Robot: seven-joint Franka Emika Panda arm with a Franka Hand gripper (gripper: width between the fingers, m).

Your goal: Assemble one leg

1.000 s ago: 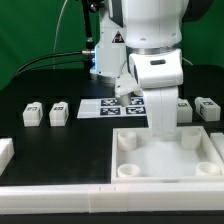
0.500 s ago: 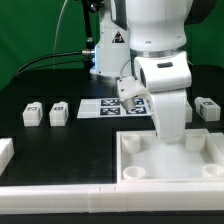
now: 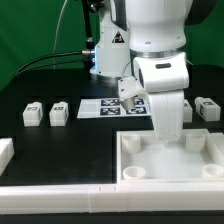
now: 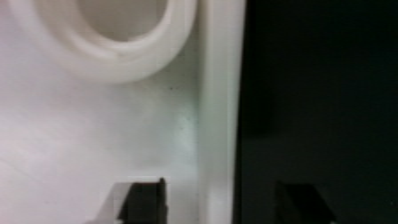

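Note:
Two legs [image 3: 32, 113] [image 3: 58, 113], small white blocks with square tags, lie on the black table at the exterior view's left. Another leg [image 3: 207, 108] lies at the right, behind the arm. My gripper [image 3: 168, 137] is down at the far wall of the large white tray [image 3: 140, 172]. In the wrist view my gripper [image 4: 222, 203] is open and holds nothing. One fingertip [image 4: 146, 200] is over the tray's white floor, the other is over the black table. The tray's wall [image 4: 217, 110] runs between them, and a round corner socket [image 4: 118, 35] shows ahead.
The marker board [image 3: 100, 107] lies flat behind the tray, partly hidden by the arm. A long white rail [image 3: 60, 187] runs along the front edge. A short white block [image 3: 5, 151] sits at the left edge. Cables hang behind the robot base.
The arm has moved a little to the exterior view's right and slightly lower. The tray also sits a little further right than one second ago. The legs have not moved.

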